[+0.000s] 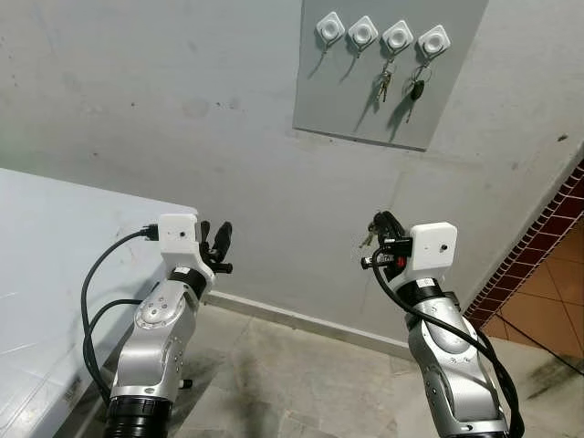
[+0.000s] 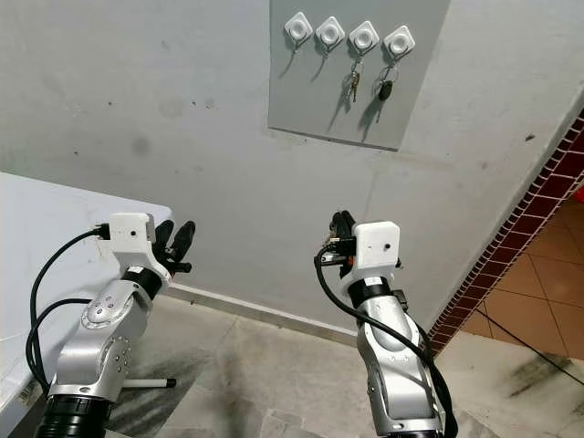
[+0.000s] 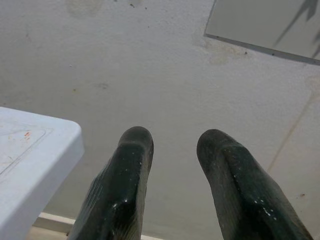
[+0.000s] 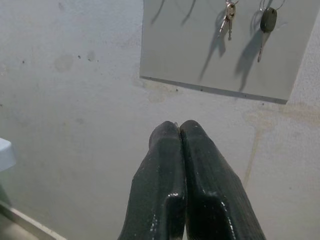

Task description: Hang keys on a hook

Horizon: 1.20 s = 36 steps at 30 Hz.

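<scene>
A grey panel (image 1: 342,100) on the wall carries a row of white hooks (image 1: 363,33). The two left hooks are bare. A small bunch of keys (image 1: 386,82) hangs on the third hook, and a black-headed key (image 1: 416,91) on the rightmost hook (image 1: 434,41). My right gripper (image 1: 381,224) is raised well below the panel, short of the wall, its fingers (image 4: 165,150) pressed together. A small brass key (image 1: 367,240) dangles beside them. My left gripper (image 1: 215,234) is raised at the left, open and with nothing in it (image 3: 175,142).
A white table (image 1: 55,237) stands at my left, its corner close to the left arm. A brown tiled floor lies open at the right side. A pale skirting strip (image 1: 292,319) runs along the foot of the wall above a stone floor.
</scene>
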Tool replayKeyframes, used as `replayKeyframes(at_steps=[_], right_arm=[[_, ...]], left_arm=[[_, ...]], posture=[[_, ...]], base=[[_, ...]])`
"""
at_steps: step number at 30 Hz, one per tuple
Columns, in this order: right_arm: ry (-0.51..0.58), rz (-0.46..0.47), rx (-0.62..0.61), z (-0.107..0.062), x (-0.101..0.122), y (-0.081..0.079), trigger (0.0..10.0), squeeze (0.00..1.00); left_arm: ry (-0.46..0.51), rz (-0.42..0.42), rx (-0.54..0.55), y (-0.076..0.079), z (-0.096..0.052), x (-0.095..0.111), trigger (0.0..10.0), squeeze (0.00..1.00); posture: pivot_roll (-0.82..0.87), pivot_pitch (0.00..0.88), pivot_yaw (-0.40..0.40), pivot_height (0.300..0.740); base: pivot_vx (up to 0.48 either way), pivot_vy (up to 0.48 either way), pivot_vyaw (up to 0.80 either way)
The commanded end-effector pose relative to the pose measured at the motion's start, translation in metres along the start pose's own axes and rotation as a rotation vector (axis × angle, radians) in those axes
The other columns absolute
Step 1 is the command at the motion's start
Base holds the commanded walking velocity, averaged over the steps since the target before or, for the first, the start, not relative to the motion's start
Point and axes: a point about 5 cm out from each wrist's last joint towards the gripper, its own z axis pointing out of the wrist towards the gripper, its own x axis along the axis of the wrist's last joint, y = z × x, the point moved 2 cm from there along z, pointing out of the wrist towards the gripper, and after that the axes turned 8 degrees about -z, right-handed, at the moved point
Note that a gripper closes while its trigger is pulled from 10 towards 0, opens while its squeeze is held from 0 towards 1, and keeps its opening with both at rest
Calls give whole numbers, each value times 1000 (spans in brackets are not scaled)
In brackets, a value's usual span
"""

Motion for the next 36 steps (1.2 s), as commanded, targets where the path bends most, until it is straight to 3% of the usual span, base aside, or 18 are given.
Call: replayKeyframes(at_steps=[1, 21, 36], right_arm=[[27, 0, -2, 0, 6, 1, 10000, 0], [22, -3, 0, 0, 5, 1, 10000, 0], [19, 0, 0, 0, 5, 0, 10000, 0]], left_arm=[[10, 15, -9, 2, 0, 4, 10000, 0], [9, 25, -19, 2, 0, 6, 10000, 0], [12, 21, -19, 2, -1, 8, 10000, 0]], posture=[[130, 0, -42, 740], [136, 0, -43, 740], [133, 0, -42, 740]], base=[[0, 0, 0], [0, 0, 0], [312, 0, 0]])
